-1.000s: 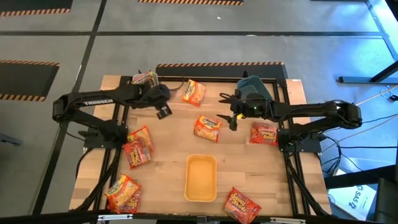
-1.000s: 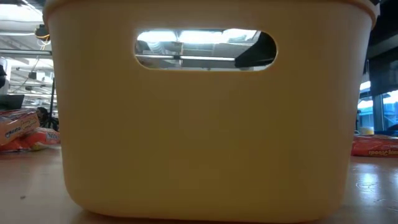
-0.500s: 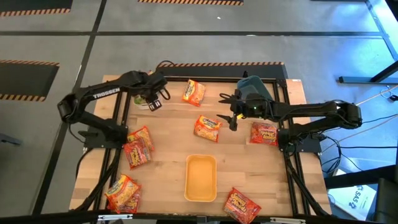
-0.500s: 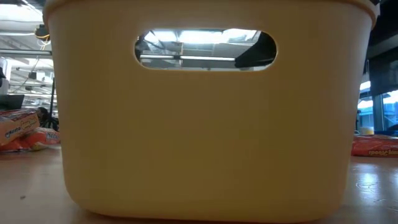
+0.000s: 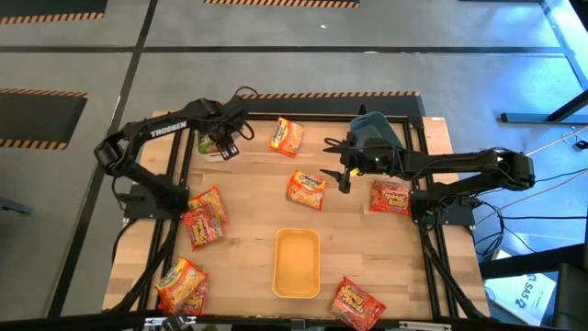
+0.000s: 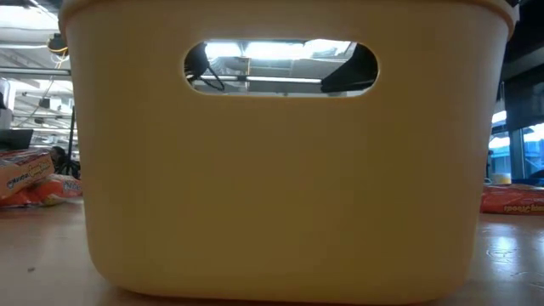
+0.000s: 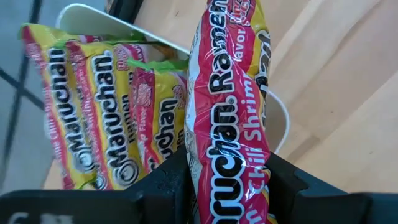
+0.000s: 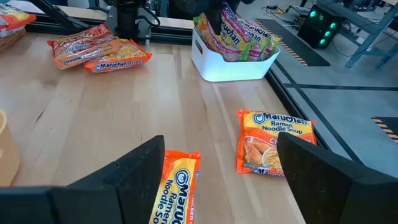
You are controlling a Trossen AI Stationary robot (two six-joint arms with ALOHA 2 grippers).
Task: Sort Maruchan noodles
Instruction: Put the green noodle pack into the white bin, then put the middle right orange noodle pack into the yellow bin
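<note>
Looking across the wooden desk (image 5: 367, 248) from its near edge, a tall yellow plastic bin (image 5: 297, 262) stands closest, with red and orange crinkly ramen packets scattered either side of it: a pair at the near left corner (image 5: 181, 284), one at the near right (image 5: 356, 303), and two more midway up the left side (image 5: 204, 217).

Further in, an orange-yellow packet (image 5: 307, 189) lies near mid-desk, just below the right gripper (image 5: 343, 175), which hovers with its fingers spread wide and nothing between them. A red packet (image 5: 390, 197) lies to its right, and another orange-yellow packet (image 8: 272, 149) lies beyond it.

At the far left corner, the left gripper (image 5: 223, 142) is clamped on a pink-and-green crinkly Chili Shrimp ramen packet (image 7: 229, 118), held edge-on over a white plastic bin (image 8: 231, 62) that already holds several green-pink packets (image 7: 109, 118).

The risk, as I judge it, lies in the release. The packet hangs close to the bin's rim, so letting go here could leave it draped over the wall or let it slide out onto the desk. The stacked packets inside also leave little room and could catch it or tip it back out.
</note>
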